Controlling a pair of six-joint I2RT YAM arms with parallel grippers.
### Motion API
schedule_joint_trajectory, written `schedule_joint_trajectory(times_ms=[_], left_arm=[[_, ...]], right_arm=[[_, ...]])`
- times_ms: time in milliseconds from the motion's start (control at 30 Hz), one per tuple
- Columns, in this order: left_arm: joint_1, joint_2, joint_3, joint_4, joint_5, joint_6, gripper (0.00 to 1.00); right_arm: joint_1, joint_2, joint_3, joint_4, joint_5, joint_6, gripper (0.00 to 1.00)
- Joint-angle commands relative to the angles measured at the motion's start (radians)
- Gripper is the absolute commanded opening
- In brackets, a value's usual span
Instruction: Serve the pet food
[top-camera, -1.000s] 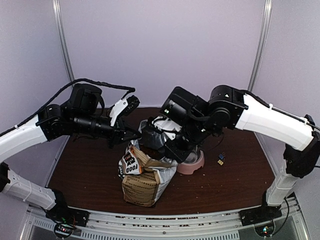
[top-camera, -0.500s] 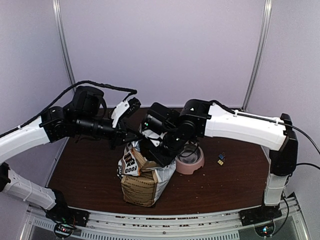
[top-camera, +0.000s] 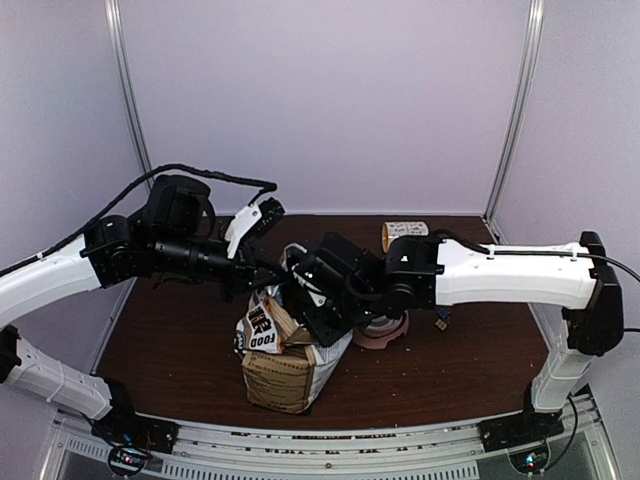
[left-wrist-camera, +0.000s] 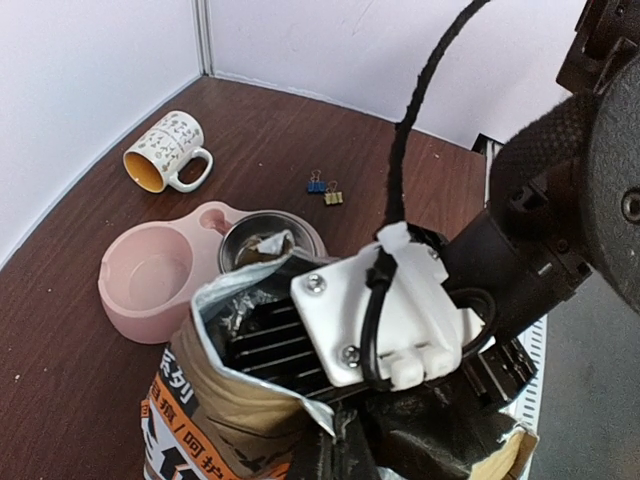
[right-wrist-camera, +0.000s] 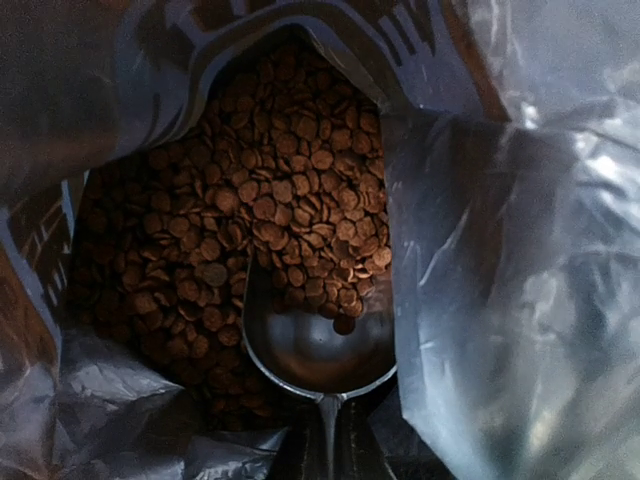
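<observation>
**Inspector:** Surroundings and obstructions?

**Assessor:** The dog food bag (top-camera: 285, 365) stands upright mid-worktop (top-camera: 170, 340), mouth open. The pink double bowl (left-wrist-camera: 150, 285) sits just right of it, with a steel insert (left-wrist-camera: 262, 240) in one well. Two binder clips (left-wrist-camera: 325, 186) lie right of the bowl. A patterned mug (left-wrist-camera: 168, 152) lies on its side at the far right. The right arm's wrist (left-wrist-camera: 385, 310) plugs the bag mouth, hiding the contents from the left wrist view. The bag's foil lining (right-wrist-camera: 500, 250) crowds the right of the right wrist view.

**Inspector:** Location of the pet food (right-wrist-camera: 270, 190)?

**Assessor:** Inside the bag, heaped at the bottom.

**Inspector:** Orientation, long axis?

**Assessor:** The heap is loose flat pellets and points no way itself. In the right wrist view it stretches from the bag's far wall down to the metal scoop (right-wrist-camera: 315, 345). The scoop's bowl faces up, a few pellets on its front lip, handle running back to the gripper.

**Inspector:** Grippers?

**Assessor:** The right gripper (right-wrist-camera: 328, 445) is clamped on the scoop handle. The left gripper (top-camera: 262, 285) is fully closed, pinching the bag's left rim.
</observation>
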Motion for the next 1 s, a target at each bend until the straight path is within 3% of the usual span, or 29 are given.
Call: schedule_joint_trajectory(times_ms=[0,333,600,967], left_arm=[[0.022,-0.008,-0.005,0.085,-0.013,-0.012,0.00],[0.046,-0.024,-0.015,0.094,-0.012,-0.015,0.00],[0.061,-0.025,-0.019,0.096,-0.003,-0.022,0.00],[0.093,-0.030,-0.017,0.096,0.013,-0.024,0.00]], right_arm=[[0.009,-0.029,-0.054,0.086,0.114,-0.003,0.00],[0.019,-0.058,-0.074,0.117,0.140,-0.064,0.00],[0.038,-0.095,-0.178,0.309,0.155,-0.134,0.00],[0.057,-0.240,-0.303,0.425,0.135,-0.211,0.00]])
